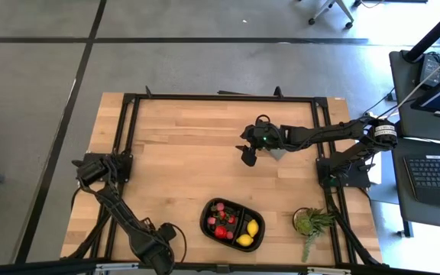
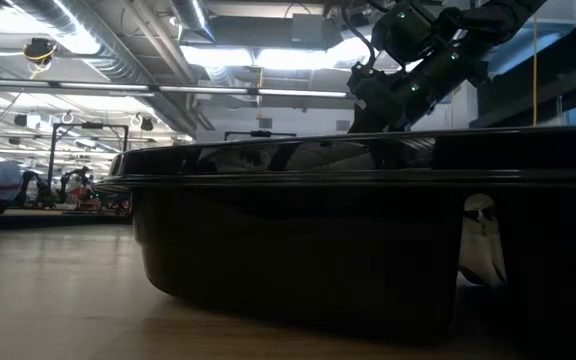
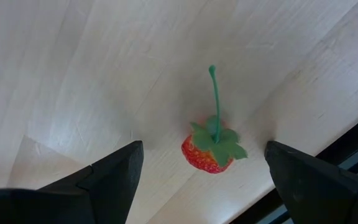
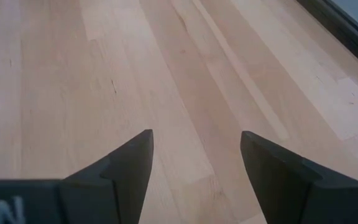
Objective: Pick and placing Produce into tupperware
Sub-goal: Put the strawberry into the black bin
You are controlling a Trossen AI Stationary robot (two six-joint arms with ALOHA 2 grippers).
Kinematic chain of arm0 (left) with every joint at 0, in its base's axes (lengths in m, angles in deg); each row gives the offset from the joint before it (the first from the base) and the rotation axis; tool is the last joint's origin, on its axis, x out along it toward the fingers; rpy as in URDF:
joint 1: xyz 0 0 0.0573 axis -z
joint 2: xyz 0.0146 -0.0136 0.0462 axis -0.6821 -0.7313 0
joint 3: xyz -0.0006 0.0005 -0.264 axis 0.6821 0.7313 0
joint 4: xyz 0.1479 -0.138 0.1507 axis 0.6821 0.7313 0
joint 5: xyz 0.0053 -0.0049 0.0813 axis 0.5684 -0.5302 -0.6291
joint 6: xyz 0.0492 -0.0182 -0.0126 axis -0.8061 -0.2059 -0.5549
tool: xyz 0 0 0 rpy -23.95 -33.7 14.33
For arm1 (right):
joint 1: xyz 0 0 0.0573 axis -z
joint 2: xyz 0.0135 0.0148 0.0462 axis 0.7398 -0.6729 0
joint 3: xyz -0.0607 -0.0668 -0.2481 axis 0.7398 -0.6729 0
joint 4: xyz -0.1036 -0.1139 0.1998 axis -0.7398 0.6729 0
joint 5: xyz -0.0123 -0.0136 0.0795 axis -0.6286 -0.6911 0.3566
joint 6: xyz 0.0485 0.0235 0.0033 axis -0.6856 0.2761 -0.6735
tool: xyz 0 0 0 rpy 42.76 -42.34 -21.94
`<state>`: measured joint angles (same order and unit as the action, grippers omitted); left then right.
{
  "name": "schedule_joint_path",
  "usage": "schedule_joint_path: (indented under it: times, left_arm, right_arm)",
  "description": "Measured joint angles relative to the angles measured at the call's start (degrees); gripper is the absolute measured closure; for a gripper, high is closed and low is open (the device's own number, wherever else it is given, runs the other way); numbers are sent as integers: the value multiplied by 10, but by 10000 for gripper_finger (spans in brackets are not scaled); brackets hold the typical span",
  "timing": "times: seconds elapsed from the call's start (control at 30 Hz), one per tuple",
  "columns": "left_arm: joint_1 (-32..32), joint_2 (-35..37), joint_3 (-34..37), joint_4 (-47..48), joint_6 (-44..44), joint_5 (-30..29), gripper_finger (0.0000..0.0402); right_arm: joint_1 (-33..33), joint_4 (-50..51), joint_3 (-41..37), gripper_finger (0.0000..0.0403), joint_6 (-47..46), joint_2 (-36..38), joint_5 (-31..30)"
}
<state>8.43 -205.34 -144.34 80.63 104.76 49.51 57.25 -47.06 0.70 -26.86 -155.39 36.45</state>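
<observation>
The black tray point(image 1: 205, 222) sits near the table's near edge; its wall point(image 2: 298, 260) fills the low view. Inside lie two yellow lemons point(image 1: 249, 234) and red strawberry pieces point(image 1: 221, 230). One more strawberry point(image 3: 207, 155), red with a green stem pointing up, rests on the wood beside the table's near edge. My left gripper point(image 3: 202, 144) is open above it, one finger on either side and not touching; in the high view it is at the near edge point(image 1: 157, 256). My right gripper point(image 4: 196, 133) is open over bare wood at mid-table point(image 1: 247, 156).
A grey block point(image 1: 278, 153) lies just beside the right gripper, partly under the arm. A green potted plant point(image 1: 312, 223) stands right of the tray. The black frame point(image 1: 132, 137) runs around the table's edges. Bare wood spreads left of centre.
</observation>
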Motion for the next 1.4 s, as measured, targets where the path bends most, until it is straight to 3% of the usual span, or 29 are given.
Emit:
schedule_joint_path:
  times: [0.53, 1.4]
  left_arm:
    - [-1, -1, 0, 2, -2, -9, 80]
    - [-2, -2, 1, 1, -13, -14, 222]
  right_arm:
    - [0, 0, 0, 159, 0, 0, 0]
    - [0, 0, 0, 160, -1, 0, 0]
